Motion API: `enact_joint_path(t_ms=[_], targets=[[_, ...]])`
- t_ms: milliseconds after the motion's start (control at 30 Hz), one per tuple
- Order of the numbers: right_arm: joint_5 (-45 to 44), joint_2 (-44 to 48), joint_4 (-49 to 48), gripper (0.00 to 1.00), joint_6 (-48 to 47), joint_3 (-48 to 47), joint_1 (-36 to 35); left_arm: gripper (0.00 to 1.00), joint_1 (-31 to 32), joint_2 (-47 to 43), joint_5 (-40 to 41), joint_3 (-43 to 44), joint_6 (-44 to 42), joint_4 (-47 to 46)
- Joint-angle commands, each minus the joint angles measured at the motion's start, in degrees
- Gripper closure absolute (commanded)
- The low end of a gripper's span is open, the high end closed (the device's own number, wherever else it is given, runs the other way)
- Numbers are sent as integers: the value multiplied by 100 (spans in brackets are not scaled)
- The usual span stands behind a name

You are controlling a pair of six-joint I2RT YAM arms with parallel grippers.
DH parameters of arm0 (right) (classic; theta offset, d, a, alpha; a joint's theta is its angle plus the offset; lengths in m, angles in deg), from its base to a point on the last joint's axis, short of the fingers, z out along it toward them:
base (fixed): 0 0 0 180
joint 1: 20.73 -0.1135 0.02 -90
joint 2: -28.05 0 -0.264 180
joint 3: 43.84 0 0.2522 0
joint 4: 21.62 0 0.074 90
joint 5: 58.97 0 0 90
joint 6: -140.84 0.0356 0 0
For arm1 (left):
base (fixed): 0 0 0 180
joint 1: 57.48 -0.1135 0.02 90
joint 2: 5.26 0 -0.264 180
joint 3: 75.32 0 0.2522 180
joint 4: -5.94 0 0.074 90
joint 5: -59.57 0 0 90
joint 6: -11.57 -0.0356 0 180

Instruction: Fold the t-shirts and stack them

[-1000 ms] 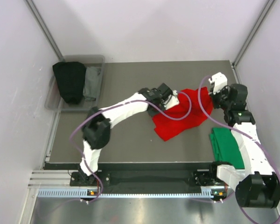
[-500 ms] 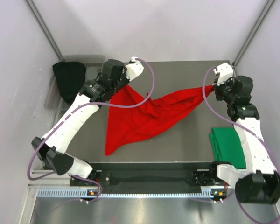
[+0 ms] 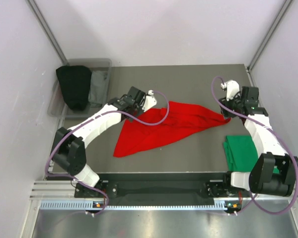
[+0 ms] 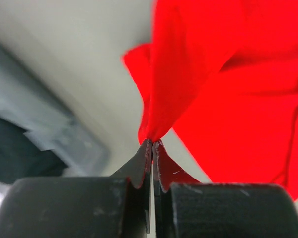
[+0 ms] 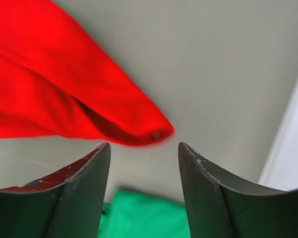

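Note:
The red t-shirt lies spread in a long wedge across the middle of the table. My left gripper is at the shirt's upper left corner. In the left wrist view this gripper is shut on a pinched bunch of the red t-shirt. My right gripper hovers by the shirt's right tip. Seen from the right wrist, it stands open, and the tip of the red t-shirt lies free just ahead of it. The green t-shirt lies folded at the near right, also in the right wrist view.
A grey bin at the back left holds black and grey clothes. Pale walls close in the table on both sides and at the back. A metal rail runs along the near edge by the arm bases.
The red shirt, stretched up between both grippers half a second ago, has come down onto the table. The right gripper has opened and let go of its corner. The left arm rose outward to the left, then lowered partway.

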Motion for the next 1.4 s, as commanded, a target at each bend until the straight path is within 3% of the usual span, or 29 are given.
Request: enact_joint_path(t_ms=[0, 167, 267, 433, 533, 700, 1033, 1367], targets=[[1241, 35, -70, 42, -33, -803, -306, 100, -16, 166, -268, -164, 406, -419], [1859, -1406, 510, 43, 29, -2181, -1299, 100, -33, 589, -567, -524, 785, -672], [1439, -2276, 581, 46, -67, -2675, -1949, 100, -164, 589, -821, -639, 996, -744], [761, -2841, 415, 48, -551, -3080, -2934, 100, -831, 607, -1341, -630, 1365, -673], [655, -3192, 422, 48, -508, -3440, -3084, 100, -1210, 528, -1823, -691, 1550, -656], [567, -3641, 397, 48, -411, -3687, -3365, 100, -1483, 291, -1833, -903, 1585, -814], [259, -4326, 493, 48, -358, -4135, -3674, 100, -1686, 141, -1991, -999, 1647, -867], [83, -4406, 414, 48, -297, -4092, -3718, 100, -1739, 97, -2070, -1000, 1664, -893]])
